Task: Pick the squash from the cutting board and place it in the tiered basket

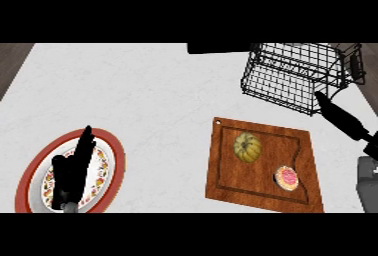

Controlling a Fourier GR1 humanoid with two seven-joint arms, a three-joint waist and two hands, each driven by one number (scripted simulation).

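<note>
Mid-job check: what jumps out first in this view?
The wooden cutting board at lower right, carrying the yellow-green squash and a pink-frosted round item. Above it stands the black wire tiered basket, the right hand beside it. The left hand rests over a red-rimmed plate, lower left.

Squash (247, 147): small, round, ribbed, yellow-green, resting on the upper left part of the brown wooden cutting board (260, 182). Black wire tiered basket (289, 80): beyond the board's far edge, not touching it.
</note>
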